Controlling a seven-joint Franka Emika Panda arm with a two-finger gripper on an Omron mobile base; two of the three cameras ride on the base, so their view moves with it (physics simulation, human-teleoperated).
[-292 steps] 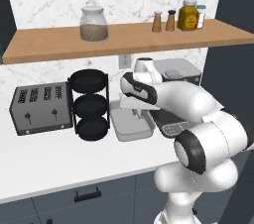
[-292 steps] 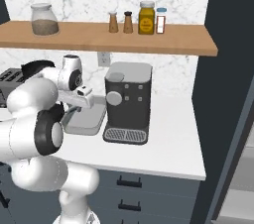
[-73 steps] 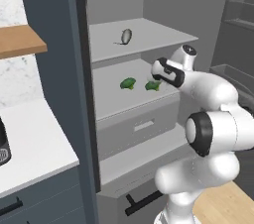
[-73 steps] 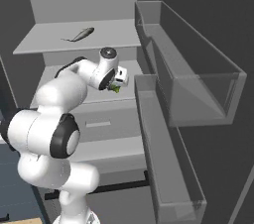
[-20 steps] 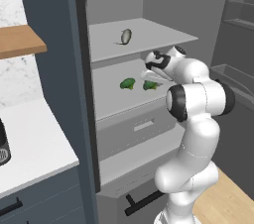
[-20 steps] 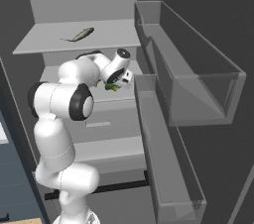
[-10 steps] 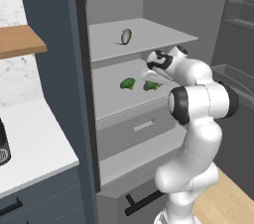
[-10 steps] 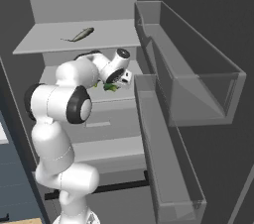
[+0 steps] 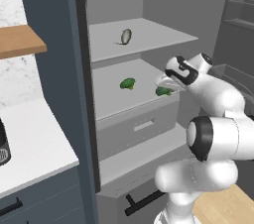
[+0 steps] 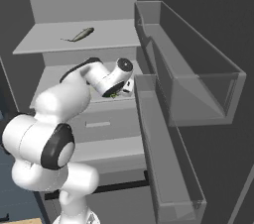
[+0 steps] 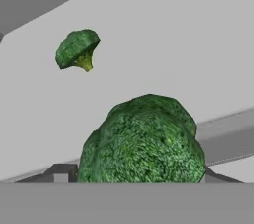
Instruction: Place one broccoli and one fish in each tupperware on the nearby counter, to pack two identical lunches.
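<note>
Since a second ago the arm has drawn back a little toward the front edge of the middle shelf, and the hand now sits right at the near broccoli (image 9: 163, 90). That broccoli fills the lower centre of the hand view (image 11: 144, 143), held in the claw by the shelf's front edge, with the dark tips of the claw (image 11: 131, 181) showing low at either side of it. The tips flank the floret and hold it; the jaws stand apart about as wide as the floret.

A second broccoli (image 9: 127, 84) lies further back on the same shelf (image 9: 111, 101), at the upper left of the hand view (image 11: 77, 49), well apart from the first. On the shelf above, at the upper middle of the left base view, lies the fish (image 9: 126, 36); the right base view shows it at upper left (image 10: 81, 34). At the lower left of the left base view, the white table (image 9: 30, 143) runs beside the tall cabinet.
</note>
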